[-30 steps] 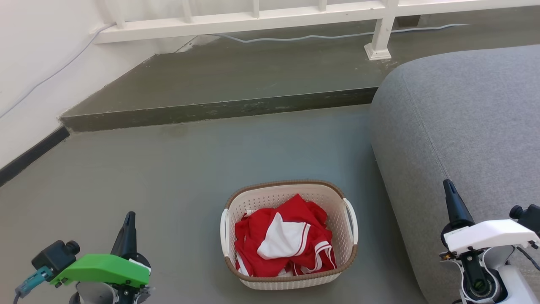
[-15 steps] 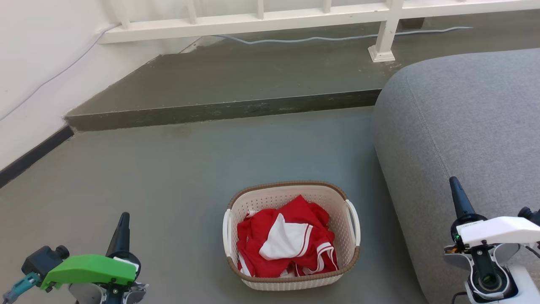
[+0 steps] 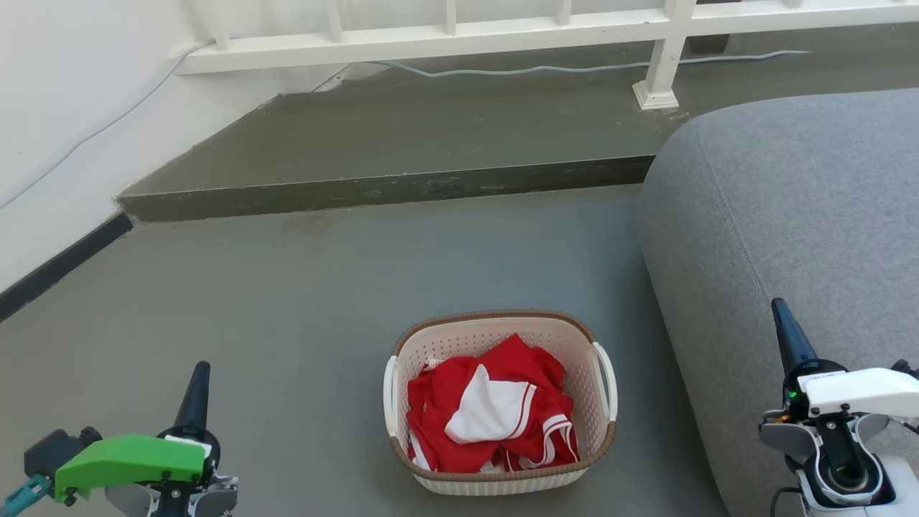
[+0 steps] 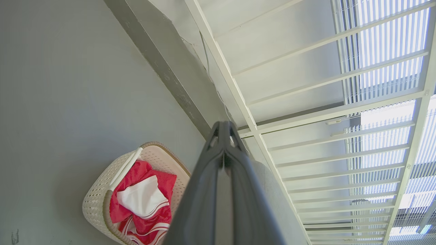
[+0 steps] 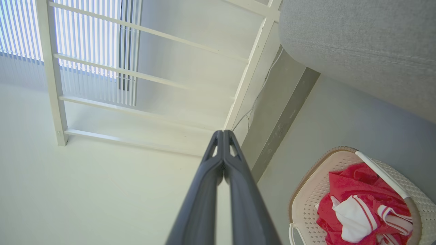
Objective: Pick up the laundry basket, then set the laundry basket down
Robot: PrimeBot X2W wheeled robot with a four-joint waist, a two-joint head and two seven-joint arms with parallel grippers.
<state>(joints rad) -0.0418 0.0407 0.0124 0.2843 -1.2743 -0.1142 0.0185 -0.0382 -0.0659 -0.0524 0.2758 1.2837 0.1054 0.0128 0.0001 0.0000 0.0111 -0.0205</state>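
While the cream perforated plastic laundry basket (image 3: 495, 332) sits on grey floor (image 3: 287, 287) holding a red-and-white garment (image 3: 495, 413), neither gripper touches it. Fingers pressed together, empty, on left gripper (image 3: 199, 370) and right gripper (image 3: 779, 307).

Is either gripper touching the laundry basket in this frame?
Apart. The head view shows floor between the left gripper and the laundry basket, and the right gripper stands clear on its other side, over the grey sofa.
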